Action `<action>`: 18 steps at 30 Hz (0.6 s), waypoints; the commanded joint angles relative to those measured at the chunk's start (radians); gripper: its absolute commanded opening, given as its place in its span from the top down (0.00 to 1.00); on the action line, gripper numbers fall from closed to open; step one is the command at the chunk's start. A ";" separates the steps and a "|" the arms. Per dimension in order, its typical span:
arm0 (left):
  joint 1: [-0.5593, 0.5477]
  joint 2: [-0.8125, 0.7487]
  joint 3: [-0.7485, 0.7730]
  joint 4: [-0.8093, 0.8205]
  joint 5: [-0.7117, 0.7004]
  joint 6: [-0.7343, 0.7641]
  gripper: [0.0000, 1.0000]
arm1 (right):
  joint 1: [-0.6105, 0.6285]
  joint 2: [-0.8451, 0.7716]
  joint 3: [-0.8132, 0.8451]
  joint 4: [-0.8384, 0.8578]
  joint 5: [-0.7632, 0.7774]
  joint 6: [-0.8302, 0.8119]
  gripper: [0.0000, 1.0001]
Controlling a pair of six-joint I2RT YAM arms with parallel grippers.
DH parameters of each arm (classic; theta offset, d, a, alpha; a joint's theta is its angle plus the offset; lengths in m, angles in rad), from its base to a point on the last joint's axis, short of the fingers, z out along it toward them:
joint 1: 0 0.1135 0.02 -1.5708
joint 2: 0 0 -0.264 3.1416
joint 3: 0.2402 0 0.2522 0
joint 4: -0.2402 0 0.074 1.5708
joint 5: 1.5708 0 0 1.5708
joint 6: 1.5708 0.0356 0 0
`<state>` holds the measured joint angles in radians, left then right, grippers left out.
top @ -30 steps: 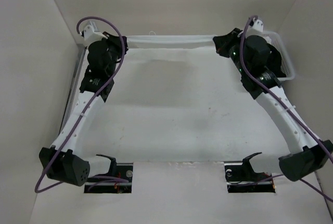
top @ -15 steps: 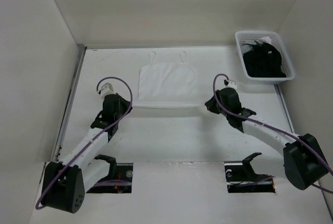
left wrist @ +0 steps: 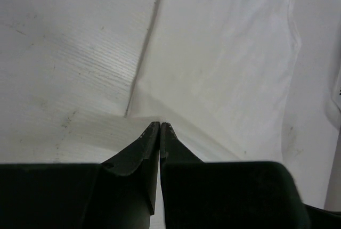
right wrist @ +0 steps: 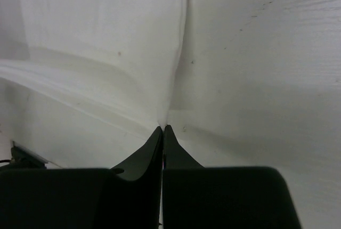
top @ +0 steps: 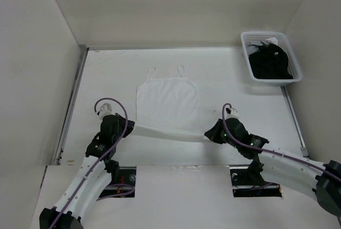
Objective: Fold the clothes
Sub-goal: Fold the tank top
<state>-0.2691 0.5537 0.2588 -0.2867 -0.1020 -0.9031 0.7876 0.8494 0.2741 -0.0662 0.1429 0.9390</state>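
Pinching the near hem at either corner, the left tool (top: pixel 130 128) and right tool (top: pixel 208 134) are both clenched, seemingly on the white garment (top: pixel 167 98). Its hem stretches between them, lifted slightly. Beyond them its body lies flat on the worktop (top: pixel 240 101), straps farthest away.

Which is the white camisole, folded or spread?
Spread: white camisole lies flat, straps far; left pincer and right pincer grip its hem corners.

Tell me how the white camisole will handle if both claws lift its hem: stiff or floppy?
Probably floppy: the white camisole drapes in soft folds between the left claw and right claw. Likely light, since the fabric looks thin. Its straps may trail or tangle.
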 commanded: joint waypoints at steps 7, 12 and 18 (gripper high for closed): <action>0.044 0.147 0.181 0.185 -0.067 -0.036 0.99 | -0.171 0.202 0.334 0.061 0.012 -0.173 0.99; 0.064 0.472 0.359 0.406 -0.091 -0.020 0.99 | -0.297 0.440 0.552 0.121 -0.057 -0.227 0.99; 0.118 0.871 0.581 0.526 -0.134 -0.023 0.99 | -0.406 0.817 0.885 0.149 -0.140 -0.246 1.00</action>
<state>-0.1856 1.2984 0.7464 0.1036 -0.1932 -0.9287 0.4175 1.5509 1.0298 0.0154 0.0597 0.7288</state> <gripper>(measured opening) 0.018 0.011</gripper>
